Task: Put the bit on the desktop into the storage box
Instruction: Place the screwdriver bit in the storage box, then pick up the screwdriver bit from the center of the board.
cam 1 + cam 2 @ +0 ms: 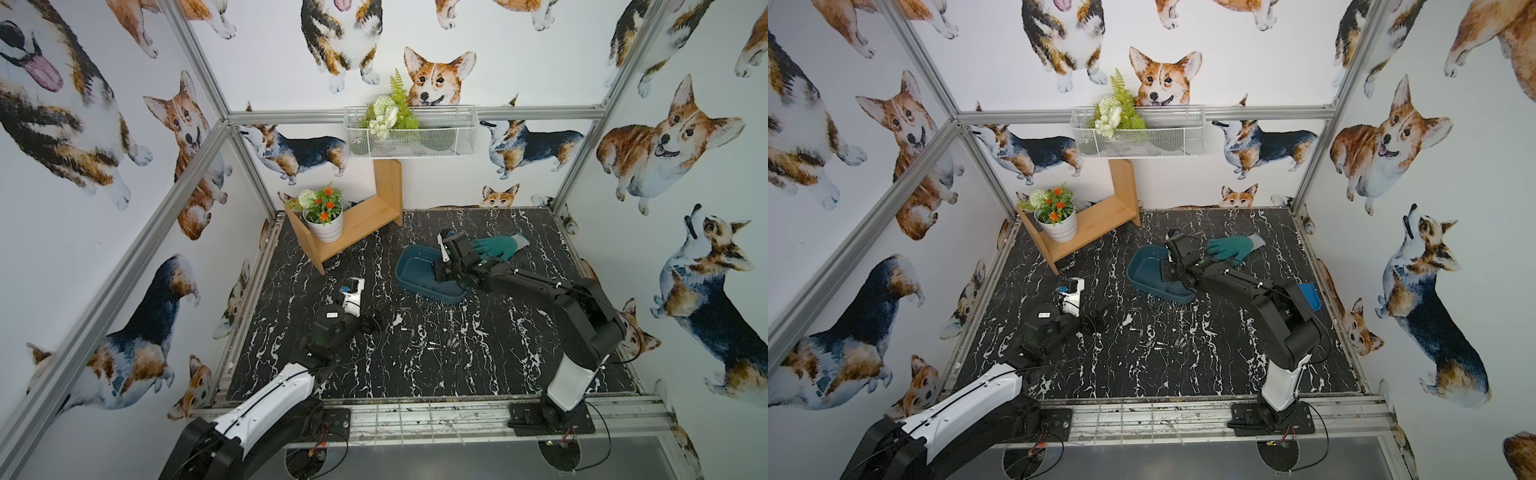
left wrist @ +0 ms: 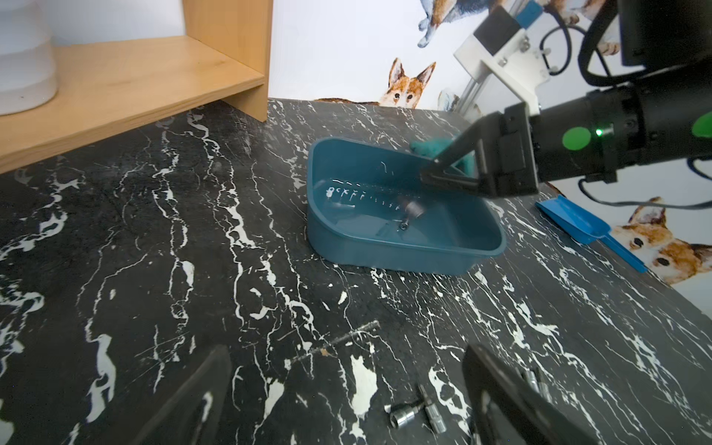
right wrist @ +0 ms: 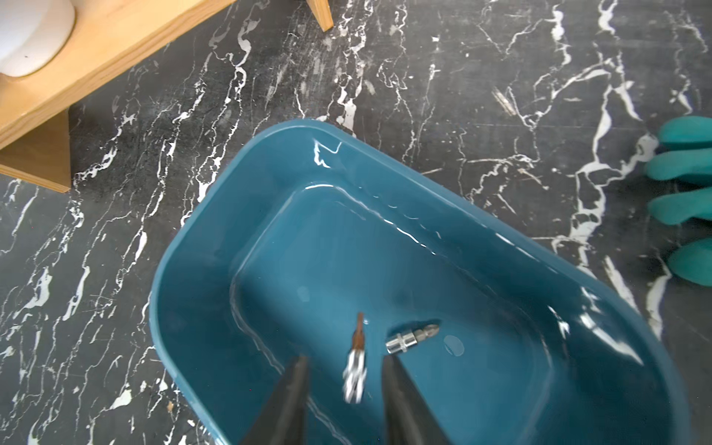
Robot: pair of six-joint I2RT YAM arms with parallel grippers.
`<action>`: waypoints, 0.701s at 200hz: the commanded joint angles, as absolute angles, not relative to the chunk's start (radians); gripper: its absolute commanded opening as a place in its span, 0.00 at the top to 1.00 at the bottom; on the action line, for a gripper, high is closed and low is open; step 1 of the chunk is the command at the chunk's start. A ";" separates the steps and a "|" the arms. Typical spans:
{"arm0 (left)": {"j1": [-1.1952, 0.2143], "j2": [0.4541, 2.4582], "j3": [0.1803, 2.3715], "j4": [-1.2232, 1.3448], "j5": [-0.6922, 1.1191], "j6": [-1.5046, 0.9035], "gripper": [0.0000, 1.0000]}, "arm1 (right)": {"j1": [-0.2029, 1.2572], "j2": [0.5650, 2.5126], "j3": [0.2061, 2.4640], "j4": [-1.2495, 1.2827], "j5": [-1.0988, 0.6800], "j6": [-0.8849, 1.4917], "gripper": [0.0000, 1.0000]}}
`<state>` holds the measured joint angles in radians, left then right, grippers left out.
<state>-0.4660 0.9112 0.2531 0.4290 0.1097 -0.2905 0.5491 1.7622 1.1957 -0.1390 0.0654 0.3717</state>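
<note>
At right gripper [image 3: 345,359]: part open over box [image 3: 185,269], clasping nothing; blurred bit [image 3: 355,373] loose between jaws. In box: second bit [image 3: 412,337]. At left gripper [image 2: 346,350]: wide, empty.

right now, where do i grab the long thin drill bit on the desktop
Grip the drill bit at mid-shaft, straight down from above, jaws closing across its length. It lies flat on the desktop, a slim rod, so only its long sides offer a hold.
</note>
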 commanded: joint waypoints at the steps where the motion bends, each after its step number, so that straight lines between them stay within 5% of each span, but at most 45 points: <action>1: -0.497 0.922 0.264 0.457 0.133 -0.239 0.00 | 0.546 1.740 1.189 -0.118 0.049 0.353 0.52; 140: -0.784 1.123 0.461 0.173 -0.147 -0.254 0.00 | 0.546 1.076 0.495 0.259 0.110 0.299 0.35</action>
<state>-0.7677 1.0927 0.4324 0.2890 -0.0601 -0.2100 0.5476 1.1641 0.5919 0.0856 0.0750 0.3256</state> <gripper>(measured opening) 0.998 0.621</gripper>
